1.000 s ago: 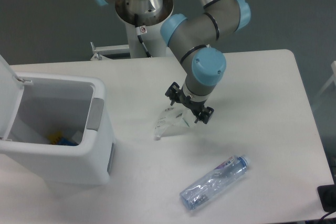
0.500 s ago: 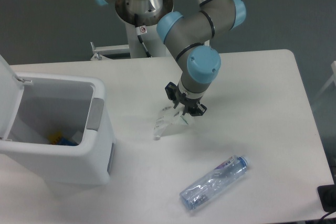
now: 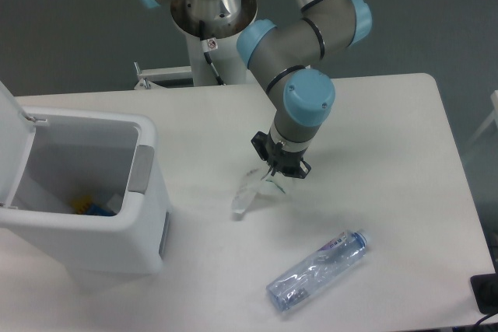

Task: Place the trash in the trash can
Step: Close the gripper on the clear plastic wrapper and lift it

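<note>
We see the hand (image 3: 274, 170) closed on the wrapper (image 3: 247, 192) above the tabletop (image 3: 389, 138), bottle (image 3: 316, 270) and open bin (image 3: 117, 215) apart.

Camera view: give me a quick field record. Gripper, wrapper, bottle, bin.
gripper: closed on the upper end of the wrapper
wrapper: crumpled clear plastic, hanging from the gripper toward the table; whether its lower end touches is unclear
bottle: crushed clear plastic, lying on the table near the front edge, untouched
bin: white, lid open, at the table's left; some items already inside
table: white
</note>
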Controlling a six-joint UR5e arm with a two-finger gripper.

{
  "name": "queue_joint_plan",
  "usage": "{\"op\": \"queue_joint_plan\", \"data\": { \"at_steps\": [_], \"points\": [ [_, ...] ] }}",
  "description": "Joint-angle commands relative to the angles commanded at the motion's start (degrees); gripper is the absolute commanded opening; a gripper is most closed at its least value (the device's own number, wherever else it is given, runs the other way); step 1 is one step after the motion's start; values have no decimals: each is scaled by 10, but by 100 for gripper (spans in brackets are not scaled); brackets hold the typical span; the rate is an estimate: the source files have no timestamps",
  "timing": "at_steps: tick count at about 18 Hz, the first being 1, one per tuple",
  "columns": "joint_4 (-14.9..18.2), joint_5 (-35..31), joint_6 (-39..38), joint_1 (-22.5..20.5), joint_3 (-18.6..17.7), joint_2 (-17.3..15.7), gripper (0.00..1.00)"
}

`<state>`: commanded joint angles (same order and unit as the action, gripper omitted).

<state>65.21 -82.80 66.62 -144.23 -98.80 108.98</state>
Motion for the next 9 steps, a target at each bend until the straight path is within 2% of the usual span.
{"op": "queue_joint_plan", "data": {
  "at_steps": [4,9],
  "points": [
    [-1,11,1,-2,17,1,0],
    [3,38,-4,-4,62,6,0]
  ]
}}
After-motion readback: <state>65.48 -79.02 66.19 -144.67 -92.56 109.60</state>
